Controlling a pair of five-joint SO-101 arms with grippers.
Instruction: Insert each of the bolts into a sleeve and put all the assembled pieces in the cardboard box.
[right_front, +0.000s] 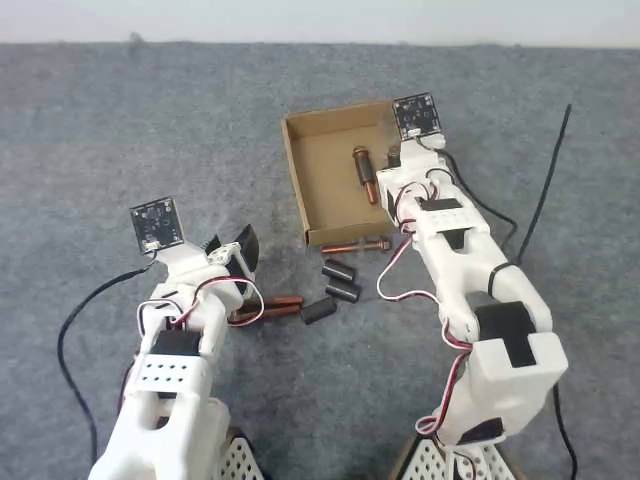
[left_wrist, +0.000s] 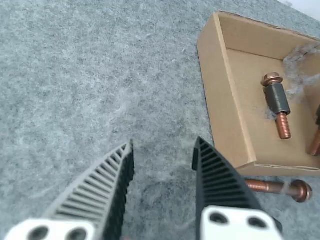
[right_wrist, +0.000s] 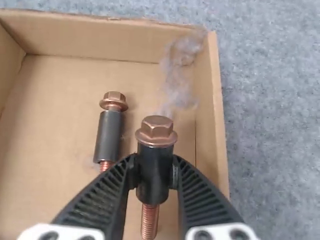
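Cardboard box (right_front: 296, 175) holds 1 sleeved bolt (right_wrist: 111, 134); right tool (right_wrist: 153, 161) clasps 2nd bolt (right_wrist: 156, 132) there; left tool (left_wrist: 165, 142) gapes.

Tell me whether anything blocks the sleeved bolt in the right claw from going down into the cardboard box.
Nothing visible does. The right claw holds the sleeved bolt over bare floor of the cardboard box, near one wall. The other assembled piece lies beside it, apart.
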